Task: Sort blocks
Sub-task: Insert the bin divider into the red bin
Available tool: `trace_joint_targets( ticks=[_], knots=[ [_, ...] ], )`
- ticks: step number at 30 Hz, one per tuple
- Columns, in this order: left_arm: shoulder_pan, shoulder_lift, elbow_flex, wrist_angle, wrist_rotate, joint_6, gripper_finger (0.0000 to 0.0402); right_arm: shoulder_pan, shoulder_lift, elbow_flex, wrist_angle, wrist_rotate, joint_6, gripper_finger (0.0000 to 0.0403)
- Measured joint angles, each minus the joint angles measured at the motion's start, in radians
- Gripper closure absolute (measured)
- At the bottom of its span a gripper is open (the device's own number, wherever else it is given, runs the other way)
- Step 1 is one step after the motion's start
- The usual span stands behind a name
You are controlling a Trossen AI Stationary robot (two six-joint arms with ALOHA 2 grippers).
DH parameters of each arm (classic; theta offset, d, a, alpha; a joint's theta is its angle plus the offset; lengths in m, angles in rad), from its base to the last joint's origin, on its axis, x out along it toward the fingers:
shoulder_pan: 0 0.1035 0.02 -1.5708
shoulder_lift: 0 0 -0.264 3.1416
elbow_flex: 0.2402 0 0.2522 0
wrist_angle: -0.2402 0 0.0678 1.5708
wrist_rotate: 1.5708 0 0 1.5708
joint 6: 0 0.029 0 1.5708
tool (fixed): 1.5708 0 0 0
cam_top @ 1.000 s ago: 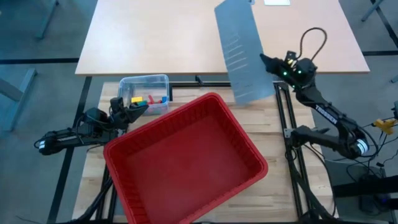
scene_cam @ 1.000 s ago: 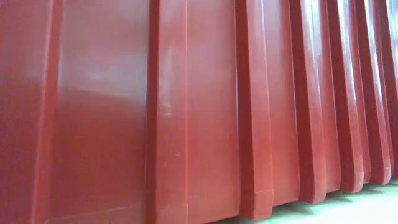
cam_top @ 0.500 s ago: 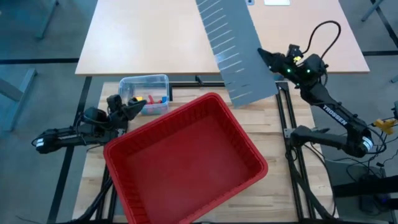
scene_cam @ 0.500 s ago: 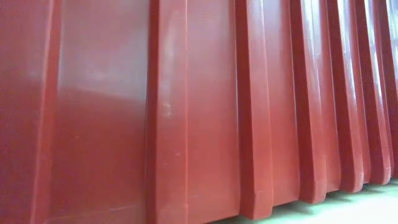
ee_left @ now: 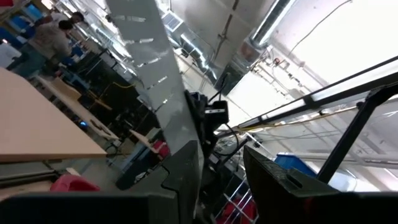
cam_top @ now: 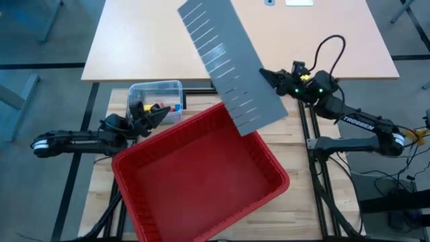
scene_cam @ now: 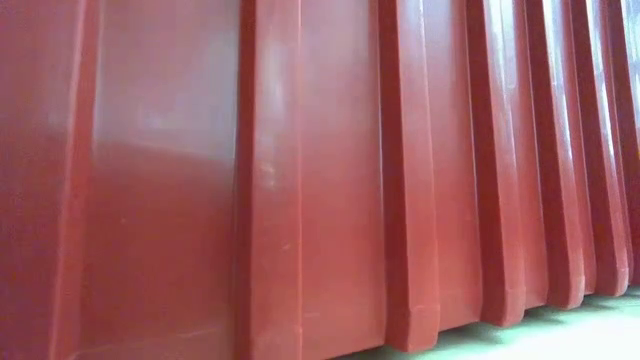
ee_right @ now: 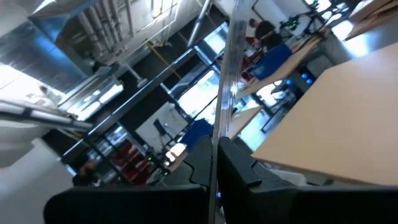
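Right gripper [cam_top: 264, 74], clamped on grey divider panel [cam_top: 227, 64], has swung it over red bin [cam_top: 201, 176]'s far corner; left gripper [cam_top: 159, 115], part-open, empty, by clear tub [cam_top: 156, 89] w/ blocks [cam_top: 161, 107]; wood table [cam_top: 295, 195], workshop behind.

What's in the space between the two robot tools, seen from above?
In the high view, the grey slotted panel, held by the right tool, and the red bin's far corner lie between it and the left tool.
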Motion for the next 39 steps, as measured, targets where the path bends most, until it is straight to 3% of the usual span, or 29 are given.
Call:
trace_joint_targets(
  ticks=[9,13,17,22,27,33,39],
  knots=[
    [0.000,0.170,0.029,0.136,0.001,0.001,0.0296,0.102,0.098,0.000,0.124,0.010,0.034,0.0403],
    [0.000,0.226,0.133,0.023,0.067,0.090,0.0296,0.128,0.125,0.000,0.163,0.025,0.045,0.0403],
    [0.002,0.270,0.275,-0.233,0.107,0.185,0.0295,0.140,0.137,0.000,0.185,0.028,0.048,0.0403],
    [0.016,0.311,0.361,-0.276,0.127,0.227,0.0281,0.141,0.135,0.010,0.183,0.029,0.043,0.0403],
    [0.045,0.343,0.359,-0.153,0.191,0.161,0.0265,0.143,0.135,0.029,0.184,0.024,0.033,0.0403],
    [0.047,0.416,0.352,0.040,0.193,0.123,0.0258,0.149,0.138,0.034,0.182,0.012,0.026,0.0403],
    [0.048,0.490,0.380,0.061,0.193,0.098,0.0263,0.150,0.144,0.034,0.176,0.006,0.026,0.0403]
  ],
)
